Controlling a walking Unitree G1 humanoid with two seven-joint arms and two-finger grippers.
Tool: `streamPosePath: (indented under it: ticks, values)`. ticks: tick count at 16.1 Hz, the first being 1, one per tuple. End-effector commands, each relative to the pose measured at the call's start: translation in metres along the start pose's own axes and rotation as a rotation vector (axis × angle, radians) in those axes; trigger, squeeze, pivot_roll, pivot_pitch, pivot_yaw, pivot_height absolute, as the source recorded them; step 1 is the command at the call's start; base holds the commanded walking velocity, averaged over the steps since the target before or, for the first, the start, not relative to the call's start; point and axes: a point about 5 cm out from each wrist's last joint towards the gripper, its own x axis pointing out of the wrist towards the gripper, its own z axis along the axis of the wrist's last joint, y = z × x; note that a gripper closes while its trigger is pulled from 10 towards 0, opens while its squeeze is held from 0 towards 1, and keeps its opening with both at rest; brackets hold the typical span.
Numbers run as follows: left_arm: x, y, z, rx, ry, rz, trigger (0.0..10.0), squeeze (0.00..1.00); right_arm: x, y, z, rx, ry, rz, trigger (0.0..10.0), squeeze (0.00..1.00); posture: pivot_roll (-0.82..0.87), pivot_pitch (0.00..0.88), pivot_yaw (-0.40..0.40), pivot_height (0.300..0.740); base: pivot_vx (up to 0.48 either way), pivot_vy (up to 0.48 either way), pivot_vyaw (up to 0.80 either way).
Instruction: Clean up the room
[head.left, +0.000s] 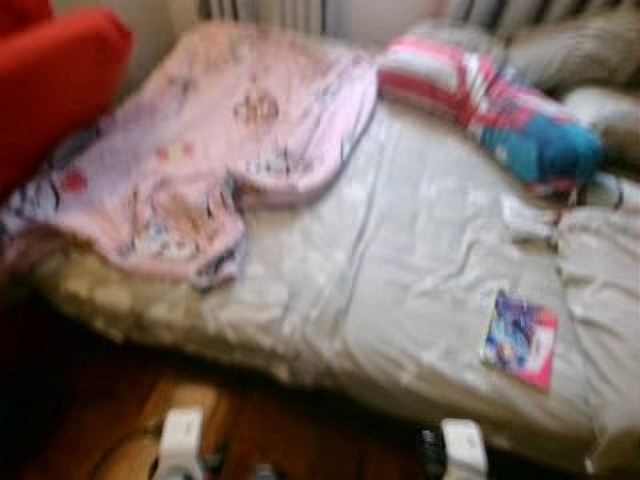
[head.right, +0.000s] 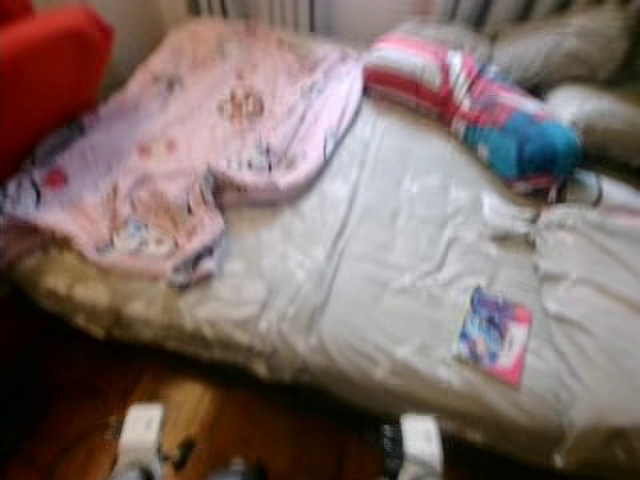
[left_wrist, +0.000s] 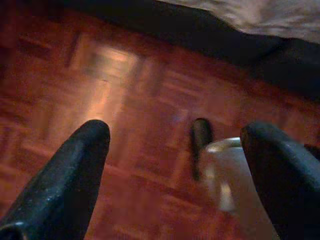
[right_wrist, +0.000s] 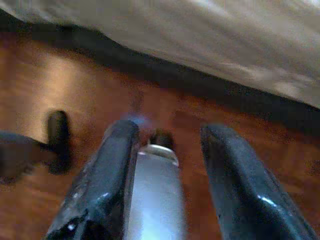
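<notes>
The views are blurred. A bed with a crumpled grey sheet (head.left: 400, 250) lies before me. A pink patterned blanket (head.left: 210, 140) is bunched over its left part. At the far right lies a red, white and blue striped cushion (head.left: 500, 100). A small colourful booklet (head.left: 520, 338) rests flat on the sheet near the bed's front right edge. Both arms hang low in front of the bed over the wooden floor. My left gripper (left_wrist: 177, 132) is open above the parquet with nothing between its fingers. My right gripper (right_wrist: 171, 130) is open too, near the bed's edge.
A red chair (head.left: 50, 80) stands at the far left beside the bed. Grey pillows (head.left: 580, 60) lie at the back right. Reddish wooden parquet (left_wrist: 125, 100) runs along the bed's near side, with a dark gap under the bed edge (right_wrist: 200, 85).
</notes>
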Motion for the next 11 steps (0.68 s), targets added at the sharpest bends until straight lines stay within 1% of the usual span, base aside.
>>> streamPosePath:
  ticks: [1, 11]
  values:
    - [-0.0031, -0.0036, -0.0124, -0.012, 0.044, -0.006, 10.0, 0.00, -0.0030, -0.0103, -0.0089, 0.008, 0.028, -0.029, 10.0, 0.00, 0.14, 0.197, -0.003, 0.740, 0.000, 0.439, 0.00]
    - [-0.0027, -0.0035, -0.0116, -0.012, 0.043, -0.008, 10.0, 0.00, -0.0032, -0.0095, -0.0098, 0.013, 0.027, -0.028, 10.0, 0.00, 0.15, 0.210, -0.003, 0.740, 0.000, 0.437, 0.00]
